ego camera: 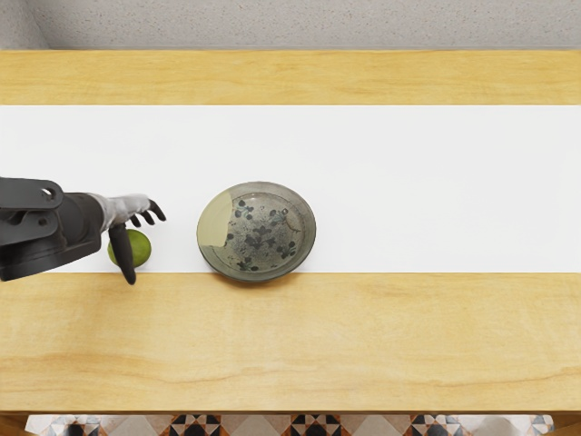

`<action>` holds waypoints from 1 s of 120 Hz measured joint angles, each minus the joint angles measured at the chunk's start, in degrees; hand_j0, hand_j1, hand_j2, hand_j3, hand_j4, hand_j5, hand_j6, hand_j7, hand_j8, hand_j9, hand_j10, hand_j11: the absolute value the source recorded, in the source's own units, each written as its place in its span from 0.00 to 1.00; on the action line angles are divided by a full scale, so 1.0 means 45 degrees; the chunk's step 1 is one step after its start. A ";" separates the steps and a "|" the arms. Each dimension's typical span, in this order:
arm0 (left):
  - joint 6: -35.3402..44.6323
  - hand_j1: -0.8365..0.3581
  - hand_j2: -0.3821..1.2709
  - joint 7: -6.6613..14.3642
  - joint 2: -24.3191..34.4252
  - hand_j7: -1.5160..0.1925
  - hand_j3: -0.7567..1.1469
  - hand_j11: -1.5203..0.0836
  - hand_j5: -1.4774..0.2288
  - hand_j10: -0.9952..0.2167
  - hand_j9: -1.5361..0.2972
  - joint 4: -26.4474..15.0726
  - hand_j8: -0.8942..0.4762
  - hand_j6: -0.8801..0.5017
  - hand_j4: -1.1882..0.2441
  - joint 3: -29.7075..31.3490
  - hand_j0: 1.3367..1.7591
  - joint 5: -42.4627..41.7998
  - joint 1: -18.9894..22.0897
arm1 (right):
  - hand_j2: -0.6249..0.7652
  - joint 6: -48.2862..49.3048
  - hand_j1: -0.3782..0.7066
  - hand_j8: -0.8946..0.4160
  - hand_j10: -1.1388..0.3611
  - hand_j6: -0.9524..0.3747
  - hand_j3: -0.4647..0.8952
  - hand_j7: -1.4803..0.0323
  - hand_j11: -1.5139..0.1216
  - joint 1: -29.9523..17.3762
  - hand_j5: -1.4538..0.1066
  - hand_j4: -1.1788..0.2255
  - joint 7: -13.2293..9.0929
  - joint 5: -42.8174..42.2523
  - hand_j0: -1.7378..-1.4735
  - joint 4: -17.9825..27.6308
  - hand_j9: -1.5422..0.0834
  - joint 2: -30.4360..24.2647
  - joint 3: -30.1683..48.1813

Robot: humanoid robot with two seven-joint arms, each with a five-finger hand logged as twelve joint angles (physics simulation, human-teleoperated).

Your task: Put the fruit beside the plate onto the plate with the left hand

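Note:
A small green fruit (pixel 138 247) lies on the white runner just left of the grey patterned plate (pixel 257 231), apart from it. My left hand (pixel 136 234) comes in from the left edge and hovers over the fruit. Its dark fingers (pixel 150 214) are spread, and the thumb reaches down across the fruit's left side. The fingers are not closed on the fruit. The hand hides part of the fruit. The right arm does not show.
A white runner (pixel 408 182) crosses the wooden table (pixel 318 345) from left to right. The table's front edge runs along the bottom of the view, above a patterned floor. A grey wall stands behind the table's far edge.

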 joint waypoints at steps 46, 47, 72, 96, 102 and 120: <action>0.0358 0.68 0.27 0.0000 -0.0018 0.65 0.40 0.69 0.62 0.56 0.61 0.0093 0.42 0.41 0.61 0.0398 0.76 -0.0015 -0.0011 | 0.45 0.0000 0.05 0.67 0.74 0.70 0.34 0.96 0.91 0.0000 0.91 0.82 -0.0002 0.0000 0.30 0.0000 0.93 0.0000 0.0000; 0.0360 0.67 0.27 0.0000 -0.0019 0.64 0.40 0.69 0.62 0.56 0.61 0.0094 0.42 0.40 0.61 0.0404 0.76 -0.0015 -0.0015 | 0.45 0.0000 0.05 0.67 0.74 0.70 0.34 0.96 0.91 0.0000 0.91 0.82 -0.0002 0.0000 0.30 0.0000 0.93 0.0000 0.0000; 0.0385 0.57 0.28 0.0000 -0.0033 0.57 0.40 0.61 0.55 0.48 0.54 0.0121 0.35 0.33 0.54 0.0481 0.76 0.0011 -0.0019 | 0.45 0.0000 0.05 0.67 0.74 0.70 0.34 0.96 0.91 0.0000 0.91 0.82 -0.0001 0.0000 0.30 0.0000 0.93 0.0000 0.0000; 0.0395 0.49 0.39 0.0000 -0.0154 0.47 0.40 0.50 0.46 0.37 0.45 0.0156 0.30 0.31 0.44 0.0546 0.76 0.0061 -0.0001 | 0.45 0.0000 0.05 0.67 0.74 0.70 0.34 0.96 0.91 0.0000 0.91 0.82 -0.0001 0.0000 0.30 0.0000 0.93 0.0000 0.0000; 0.0395 0.49 0.44 -0.0002 -0.0156 0.45 0.40 0.48 0.43 0.34 0.43 0.0171 0.30 0.29 0.42 0.0555 0.76 0.0057 0.0000 | 0.45 0.0000 0.05 0.67 0.74 0.70 0.34 0.96 0.91 0.0000 0.91 0.82 -0.0002 0.0000 0.30 0.0000 0.93 0.0000 0.0000; 0.0350 0.47 0.47 -0.0005 -0.0121 0.40 0.40 0.42 0.37 0.30 0.38 0.0186 0.32 0.32 0.39 0.0567 0.76 -0.0026 -0.0267 | 0.45 0.0000 0.05 0.67 0.74 0.70 0.34 0.96 0.91 0.0000 0.91 0.82 -0.0002 0.0000 0.30 0.0000 0.93 0.0000 0.0000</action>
